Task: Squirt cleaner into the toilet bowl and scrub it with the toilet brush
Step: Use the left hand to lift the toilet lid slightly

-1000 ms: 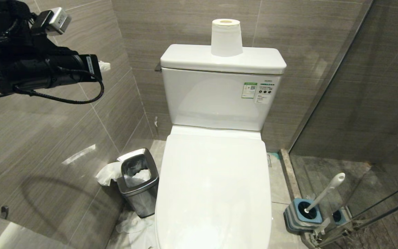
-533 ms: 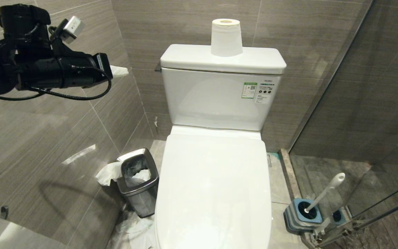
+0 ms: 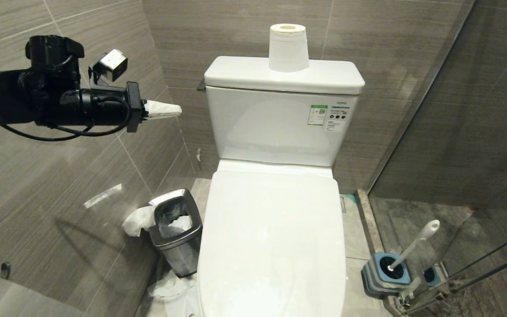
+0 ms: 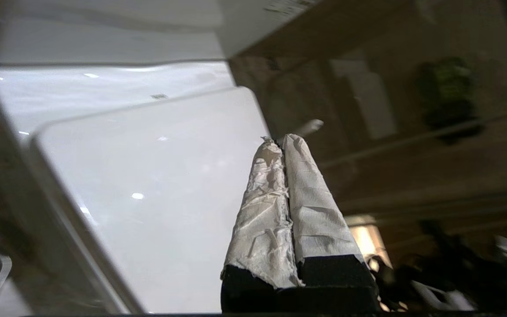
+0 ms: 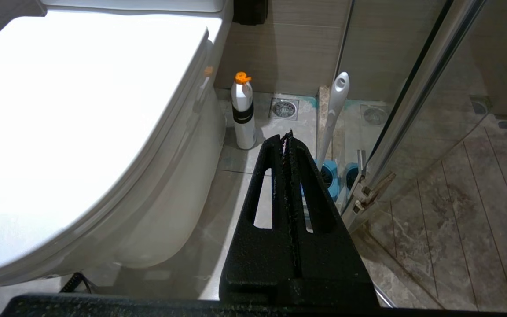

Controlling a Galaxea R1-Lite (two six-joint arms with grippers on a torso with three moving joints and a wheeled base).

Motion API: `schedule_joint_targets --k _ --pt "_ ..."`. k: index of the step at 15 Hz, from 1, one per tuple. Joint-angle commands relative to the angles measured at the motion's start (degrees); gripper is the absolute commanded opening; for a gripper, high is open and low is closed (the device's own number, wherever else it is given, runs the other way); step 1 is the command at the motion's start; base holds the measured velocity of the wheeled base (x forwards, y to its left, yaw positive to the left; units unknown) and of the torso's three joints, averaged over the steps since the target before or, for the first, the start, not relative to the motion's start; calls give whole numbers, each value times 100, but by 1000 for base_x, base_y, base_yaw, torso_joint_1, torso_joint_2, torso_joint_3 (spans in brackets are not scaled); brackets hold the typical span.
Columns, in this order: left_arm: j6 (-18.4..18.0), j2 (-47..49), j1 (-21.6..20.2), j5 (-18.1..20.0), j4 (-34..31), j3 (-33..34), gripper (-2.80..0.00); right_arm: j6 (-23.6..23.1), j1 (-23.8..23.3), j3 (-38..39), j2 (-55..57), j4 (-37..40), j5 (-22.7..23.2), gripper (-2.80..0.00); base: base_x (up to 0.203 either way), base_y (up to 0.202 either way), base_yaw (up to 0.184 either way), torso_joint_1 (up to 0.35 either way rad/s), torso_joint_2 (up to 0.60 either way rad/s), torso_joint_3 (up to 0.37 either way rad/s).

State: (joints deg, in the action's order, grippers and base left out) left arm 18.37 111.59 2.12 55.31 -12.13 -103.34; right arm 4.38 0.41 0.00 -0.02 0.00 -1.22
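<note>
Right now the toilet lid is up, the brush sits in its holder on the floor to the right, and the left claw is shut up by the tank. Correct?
Not quite: the toilet lid is down, covering the bowl, as the head view shows. The rest holds: the brush stands in its holder on the floor to the right, and the left claw is shut beside the tank.

light: bright overhead | glare: toilet lid (image 3: 271,237) | blur: left wrist view

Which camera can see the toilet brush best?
The head view: the toilet brush shows its whole white handle leaning in the blue holder. The right wrist view shows the handle, partly behind the right gripper. The left wrist view shows only a blurred sliver, perhaps its tip.
</note>
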Motion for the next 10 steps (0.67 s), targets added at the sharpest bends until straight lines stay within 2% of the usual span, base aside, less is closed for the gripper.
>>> schedule_joint_targets --k 1,4,5,8,10 --pt "168 358 -157 941 -3 -57 -280 2 2 0 2 0 -1 -280 0 0 0 0 0 0" --pt "188 725 -314 1914 54 42 -280 2 2 0 2 0 -1 -280 0 0 0 0 0 0" --pt "192 866 -344 2087 59 51 -280 2 2 -8 2 0 -1 -280 0 0 0 0 0 0" --pt "154 1282 -299 2147 145 66 -280 2 2 0 2 0 -1 -280 0 0 0 0 0 0" --pt "157 1681 -256 2105 683 73 -280 2 2 0 2 0 -1 -280 0 0 0 0 0 0"
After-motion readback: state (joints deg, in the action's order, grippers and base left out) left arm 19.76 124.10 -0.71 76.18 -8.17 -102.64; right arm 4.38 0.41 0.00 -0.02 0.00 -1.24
